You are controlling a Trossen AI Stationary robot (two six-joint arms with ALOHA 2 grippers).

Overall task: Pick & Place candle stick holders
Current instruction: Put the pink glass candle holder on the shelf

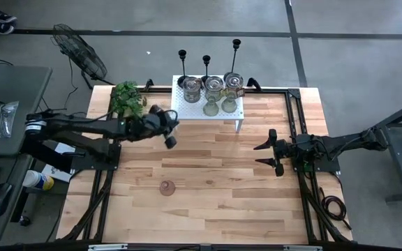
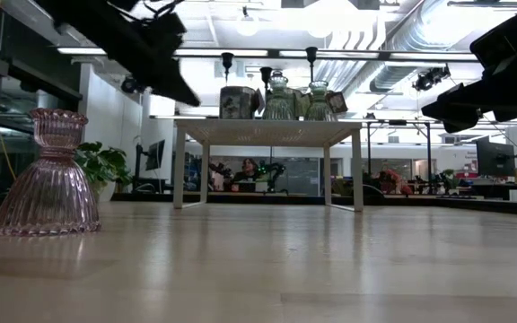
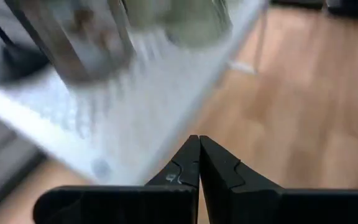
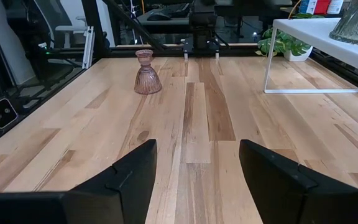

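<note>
We have open wood table (image 1: 208, 174) in the middle; only the pink glass holder (image 1: 167, 187) stands there, well apart from both arms. White shelf (image 1: 187, 110) sits at the far edge, carrying glass holders (image 1: 213, 86) and three black candlesticks (image 1: 206, 68) behind them, with a plant (image 1: 126, 97) beside it. Left gripper (image 1: 169, 134) hangs by the shelf's near-left corner, fingers pressed together, empty. Right gripper (image 1: 265, 154) waits over the right side, part open, empty.

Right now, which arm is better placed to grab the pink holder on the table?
Probably left; the holder is nearer to it, though the right gripper is open and its wrist view looks straight across bare table at the pink holder. The left gripper is shut, raised beside the white shelf, with the shelf in its wrist view.
</note>
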